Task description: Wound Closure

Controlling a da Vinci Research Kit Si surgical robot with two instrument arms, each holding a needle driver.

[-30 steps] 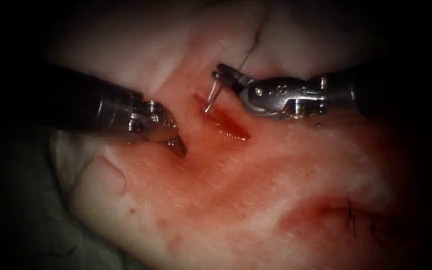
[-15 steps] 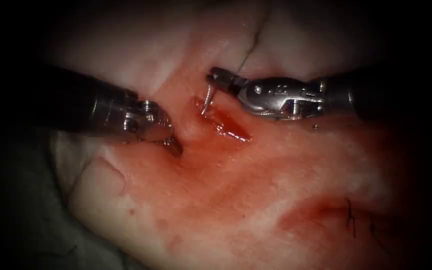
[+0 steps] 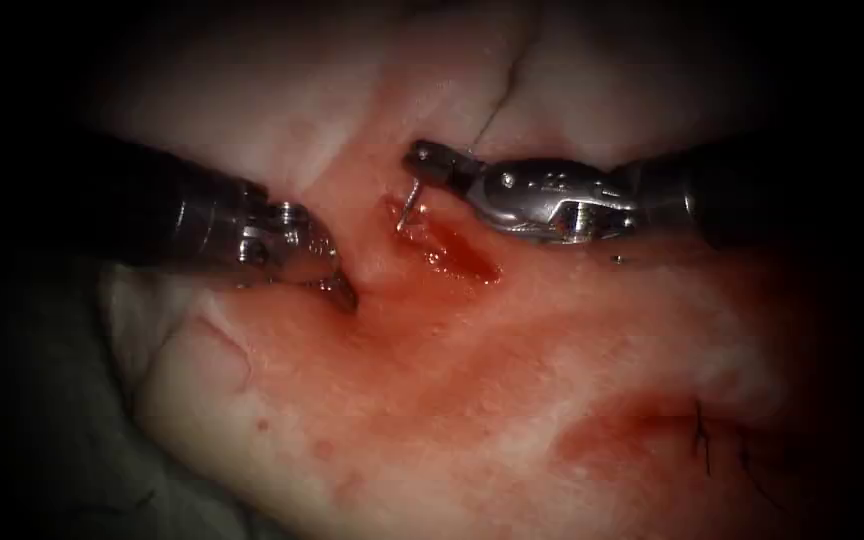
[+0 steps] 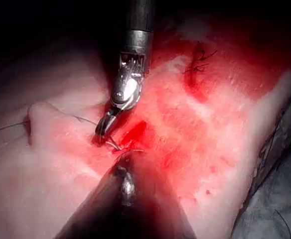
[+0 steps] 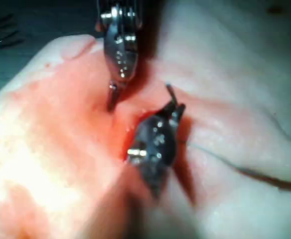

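Here, needle [image 3: 409, 208] in right pincer [image 3: 424, 158], tip at cut [image 3: 447, 250]

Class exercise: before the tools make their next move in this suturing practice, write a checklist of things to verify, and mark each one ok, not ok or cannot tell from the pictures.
1. Right tool grips the needle near its back end: ok.
2. Needle tip at the cut's upper end: ok; whether it has entered the tissue: cannot tell.
3. Left tool presses the tissue left of the cut, holding nothing: ok.
4. Thread trails away from the needle, free of both tools: ok.
5. Red fluid hides the cut's edges: not ok.
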